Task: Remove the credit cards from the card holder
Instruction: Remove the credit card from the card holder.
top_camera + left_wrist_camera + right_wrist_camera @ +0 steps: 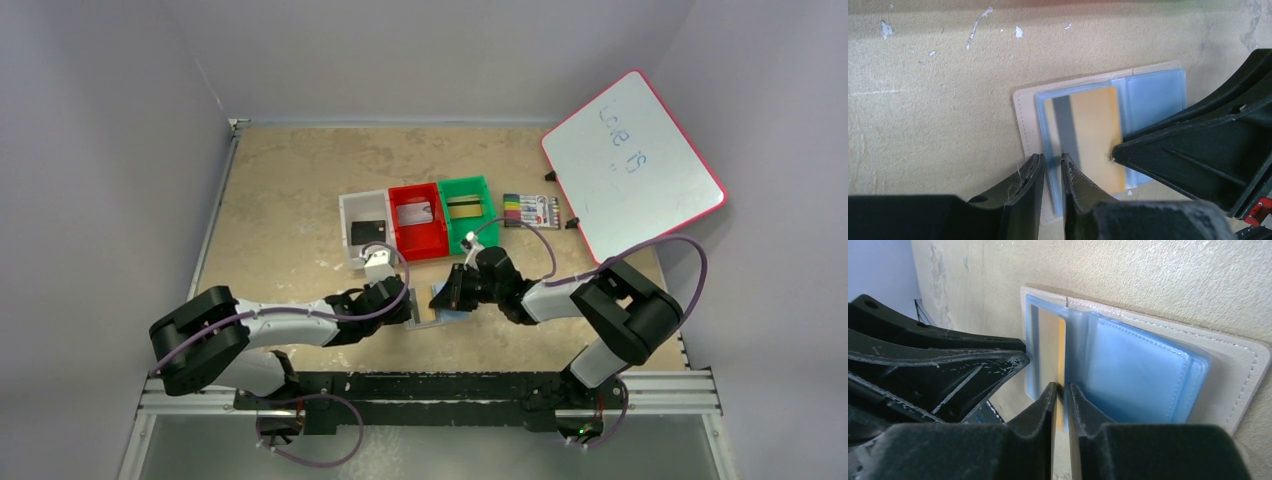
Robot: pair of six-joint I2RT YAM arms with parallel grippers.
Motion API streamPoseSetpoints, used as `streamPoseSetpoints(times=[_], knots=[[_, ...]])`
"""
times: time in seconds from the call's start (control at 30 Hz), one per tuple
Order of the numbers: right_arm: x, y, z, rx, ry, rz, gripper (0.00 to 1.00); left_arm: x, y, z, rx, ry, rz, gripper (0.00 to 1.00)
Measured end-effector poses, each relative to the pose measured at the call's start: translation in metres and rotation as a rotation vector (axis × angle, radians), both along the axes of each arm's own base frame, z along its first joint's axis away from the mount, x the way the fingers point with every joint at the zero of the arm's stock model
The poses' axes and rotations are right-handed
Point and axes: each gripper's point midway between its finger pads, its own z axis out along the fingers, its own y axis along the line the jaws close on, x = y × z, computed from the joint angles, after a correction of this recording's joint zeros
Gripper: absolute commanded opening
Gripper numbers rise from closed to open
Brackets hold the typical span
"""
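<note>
The flat tan folding card holder lay open on the mottled beige table, just ahead of the arm bases and between the two grippers. The left gripper had its black jaws drawn almost together at the near edge of the holder's light-blue clear pocket, not yet gripping it. The right gripper had its jaws slightly open at an orange plastic card with a grey magnetic stripe, not yet gripping the edge nearest the fold. How far the card was out of the pocket could not be told.

The risk appeared to lie in the pull. The right gripper did not hold the card yet, so it could slip off and leave the card where it was. If the pocket film got caught in the pinch, the whole card holder could lift or fold shut instead. The left gripper had no hold yet either, and without one the holder would likely drag across the table. The fingertips of both grippers sat very near each other, and a skewed pull might knock them together.
</note>
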Motion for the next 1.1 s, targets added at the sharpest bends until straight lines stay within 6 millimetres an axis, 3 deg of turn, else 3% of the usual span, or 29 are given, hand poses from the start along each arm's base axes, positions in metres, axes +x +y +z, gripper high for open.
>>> streamPoseSetpoints(times=[0.2, 0.4, 0.53, 0.6, 0.7, 0.93, 1.03, 1.1], knots=[[0.000, -0.001, -0.001, 0.002, 0.012, -0.011, 0.23, -0.002, 0.002, 0.000, 0.037, 0.008, -0.022, 0.20], [0.002, -0.001, 0.000, 0.017, 0.029, -0.035, 0.27, 0.000, -0.010, -0.002, 0.084, 0.013, -0.060, 0.16], [0.005, -0.001, -0.002, 0.028, 0.047, -0.054, 0.23, 0.000, -0.012, -0.003, 0.107, 0.017, -0.065, 0.11], [0.007, 0.000, -0.002, 0.042, 0.051, -0.064, 0.13, 0.000, -0.012, -0.003, 0.120, 0.016, -0.069, 0.06], [0.006, -0.001, -0.004, 0.059, 0.059, -0.079, 0.08, 0.000, -0.011, -0.004, 0.130, 0.013, -0.074, 0.00], [0.004, -0.010, 0.001, 0.102, 0.067, -0.122, 0.12, 0.002, -0.016, -0.005, 0.128, 0.010, -0.078, 0.00], [0.006, -0.012, 0.004, 0.110, 0.063, -0.129, 0.01, 0.004, -0.019, -0.005, 0.128, 0.009, -0.079, 0.00], [0.008, -0.013, 0.006, 0.124, 0.062, -0.135, 0.00, 0.005, -0.021, -0.005, 0.129, 0.008, -0.080, 0.00]])
